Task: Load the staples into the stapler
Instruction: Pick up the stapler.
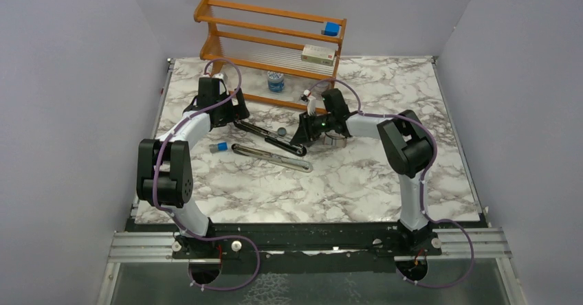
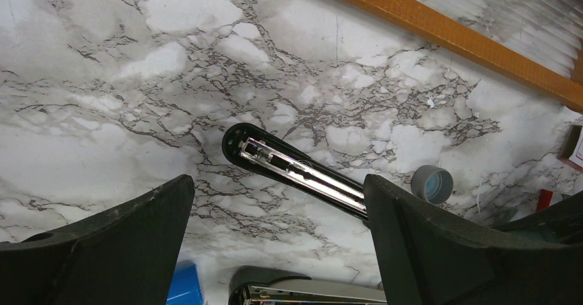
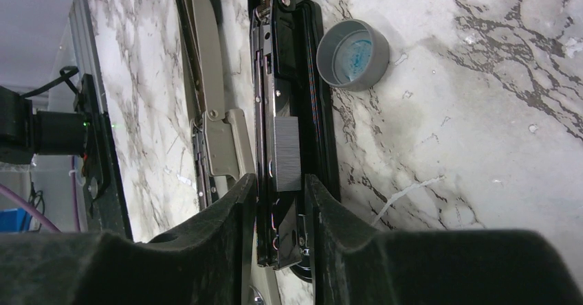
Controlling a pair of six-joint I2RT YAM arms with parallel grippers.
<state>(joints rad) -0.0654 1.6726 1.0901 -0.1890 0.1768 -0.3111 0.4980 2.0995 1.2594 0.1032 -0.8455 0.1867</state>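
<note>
Two staplers lie swung open on the marble table: a black bar with the silver channel (image 2: 302,174) and a grey-silver bar (image 1: 272,157) nearer the arms. In the right wrist view a short grey ribbed strip of staples (image 3: 287,150) lies in the channel of the black bar (image 3: 292,64). My right gripper (image 3: 278,181) is closed narrowly round that channel at the front end, the strip's near end between the fingers. It also shows in the top view (image 1: 302,139). My left gripper (image 2: 278,188) is open and empty above the black bar's other end (image 1: 232,116).
A grey cap (image 3: 353,54) stands beside the black bar. A small blue object (image 1: 221,147) lies left of the silver bar. A wooden rack (image 1: 227,31) at the back holds a pale green-and-white box (image 1: 318,55) and a blue cube (image 1: 332,29). A small jar (image 1: 276,80) stands under it.
</note>
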